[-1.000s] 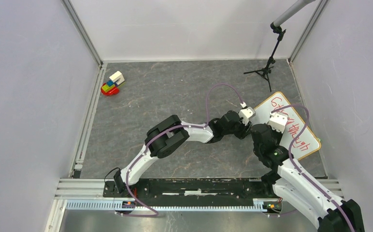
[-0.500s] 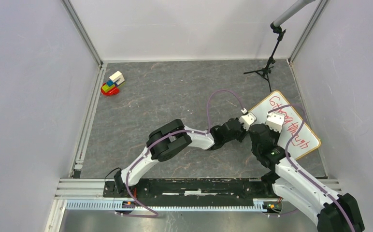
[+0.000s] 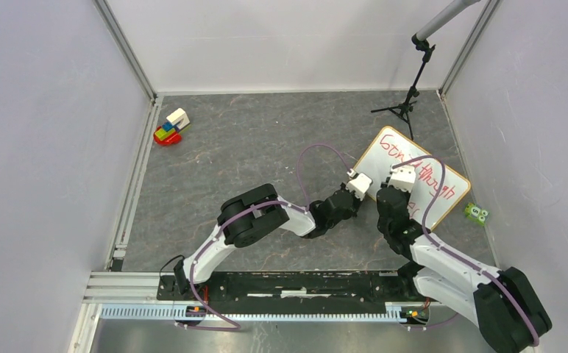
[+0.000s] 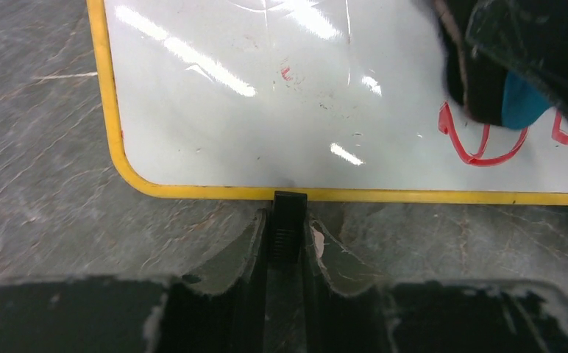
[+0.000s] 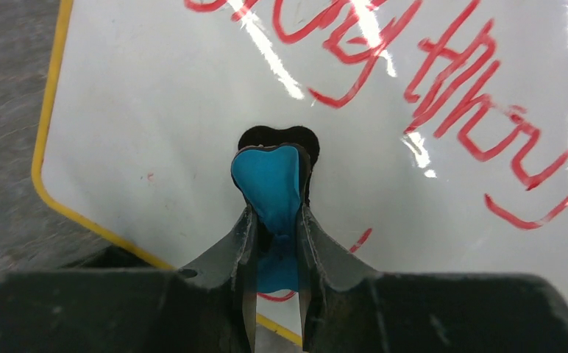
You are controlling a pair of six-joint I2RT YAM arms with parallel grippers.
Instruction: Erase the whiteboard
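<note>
The whiteboard (image 3: 421,173) lies tilted on the table's right half, with red writing across its far and right parts. In the left wrist view its yellowish frame (image 4: 193,193) runs across in front of my left gripper (image 4: 289,220), which is shut on a small black tab (image 4: 290,202) at the board's near edge. My right gripper (image 5: 274,213) is shut on a blue eraser (image 5: 270,184), whose tip rests on the board's white face (image 5: 156,132) beside the red marks (image 5: 443,95). From above, the left gripper (image 3: 358,184) and right gripper (image 3: 401,176) sit side by side at the board's near-left edge.
A small green object (image 3: 476,213) lies on the table right of the board. A black tripod (image 3: 407,103) stands just behind the board. A pile of coloured toy blocks (image 3: 171,126) sits at the far left. Grey walls close in both sides.
The left gripper has shut on the board's edge tab. The board has slid left and toward the middle with both arms, uncovering the green object at the right.
</note>
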